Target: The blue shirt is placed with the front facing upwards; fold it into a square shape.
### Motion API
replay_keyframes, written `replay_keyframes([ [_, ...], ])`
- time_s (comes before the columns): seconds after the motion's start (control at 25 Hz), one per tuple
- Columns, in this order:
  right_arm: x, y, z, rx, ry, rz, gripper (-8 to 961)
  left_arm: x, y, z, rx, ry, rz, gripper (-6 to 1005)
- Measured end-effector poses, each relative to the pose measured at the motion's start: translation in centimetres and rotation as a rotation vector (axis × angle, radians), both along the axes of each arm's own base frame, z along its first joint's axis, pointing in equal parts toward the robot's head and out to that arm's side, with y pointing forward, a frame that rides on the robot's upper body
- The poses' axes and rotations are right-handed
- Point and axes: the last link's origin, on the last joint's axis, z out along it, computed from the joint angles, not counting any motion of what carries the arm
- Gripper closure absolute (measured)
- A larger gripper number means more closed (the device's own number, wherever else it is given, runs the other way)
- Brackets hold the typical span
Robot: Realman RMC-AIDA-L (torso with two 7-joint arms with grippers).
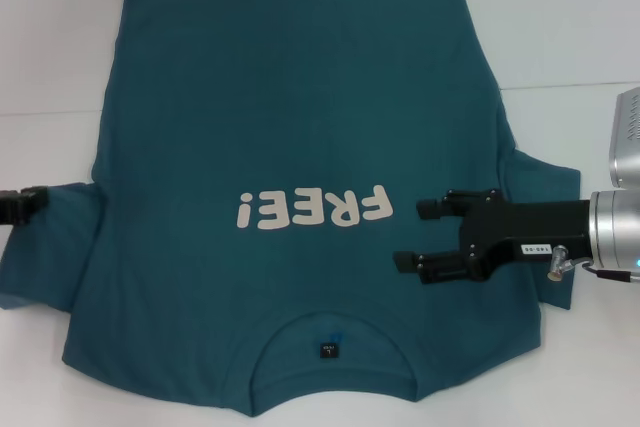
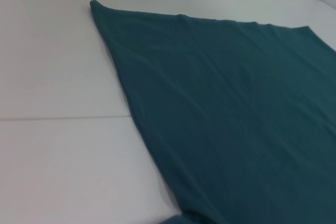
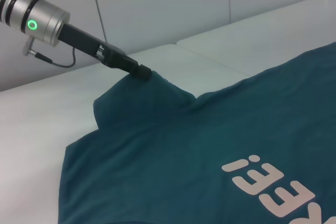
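The shirt (image 1: 290, 147) lies spread flat on the white worktop (image 1: 560, 37), front up, collar end nearest the robot, cream "FREE!" lettering (image 1: 315, 209) across the chest. The teal cotton looks soft and matte, mostly smooth with faint creases; the hem edge runs straight at the far side. A small dark label (image 1: 327, 350) sits inside the curved neckline. The left tool (image 1: 28, 205) is at the shirt's left sleeve, pinching the fabric; in the right wrist view its tip (image 3: 143, 72) lifts the sleeve into a soft peak. The right tool (image 1: 420, 235) hovers over the chest beside the lettering, its two black fingers (image 1: 432, 208) spread apart, holding nothing.
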Motion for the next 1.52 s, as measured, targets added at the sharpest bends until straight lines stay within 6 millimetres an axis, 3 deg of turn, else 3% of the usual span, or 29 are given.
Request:
replay_keyframes([
  [1.52, -0.4, 0.7, -0.2, 0.010, -0.019, 0.010, 39, 1.6, 2.8, 3.9, -0.034, 0.197, -0.062, 970],
])
